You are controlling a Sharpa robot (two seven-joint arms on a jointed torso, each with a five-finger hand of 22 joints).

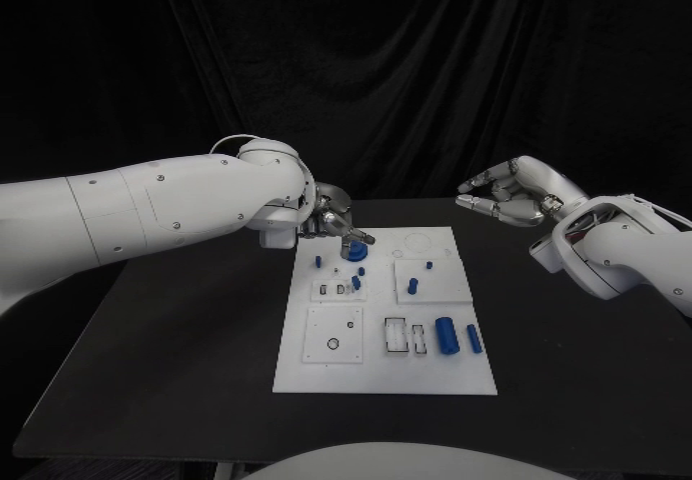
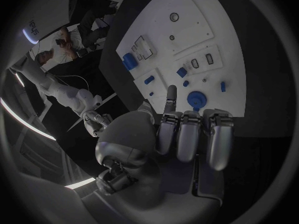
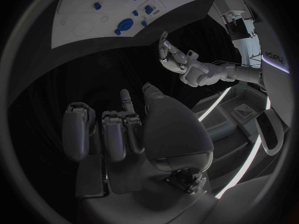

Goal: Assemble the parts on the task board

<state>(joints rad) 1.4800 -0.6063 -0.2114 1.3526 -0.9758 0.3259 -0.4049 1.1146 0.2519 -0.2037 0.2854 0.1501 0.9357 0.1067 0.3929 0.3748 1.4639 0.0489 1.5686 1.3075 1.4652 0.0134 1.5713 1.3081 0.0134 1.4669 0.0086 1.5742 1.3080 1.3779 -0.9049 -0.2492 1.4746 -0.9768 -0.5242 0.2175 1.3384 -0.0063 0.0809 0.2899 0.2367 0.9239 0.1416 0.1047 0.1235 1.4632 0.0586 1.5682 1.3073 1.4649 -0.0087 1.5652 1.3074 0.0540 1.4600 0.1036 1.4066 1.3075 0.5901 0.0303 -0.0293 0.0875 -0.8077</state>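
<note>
The white task board (image 1: 433, 375) lies in the middle of the black table. A round blue part (image 1: 353, 250) stands near its far left corner, with small blue pegs (image 1: 413, 285) spread around it. A larger blue cylinder (image 1: 447, 336) lies on the near right area. My left hand (image 1: 335, 222) hovers over the far left corner, one finger stretched toward the round blue part (image 2: 196, 98) and the others loosely curled (image 2: 187, 134); it holds nothing. My right hand (image 1: 512, 195) hangs off the board at the far right, fingers bent and apart, empty (image 3: 124, 129).
Bare black table surrounds the board (image 2: 187, 30) on all sides. The right wrist view looks across to the board's edge (image 3: 81, 15) and my left hand (image 3: 184, 62). Square and round recesses mark the board's near left area (image 1: 335, 335).
</note>
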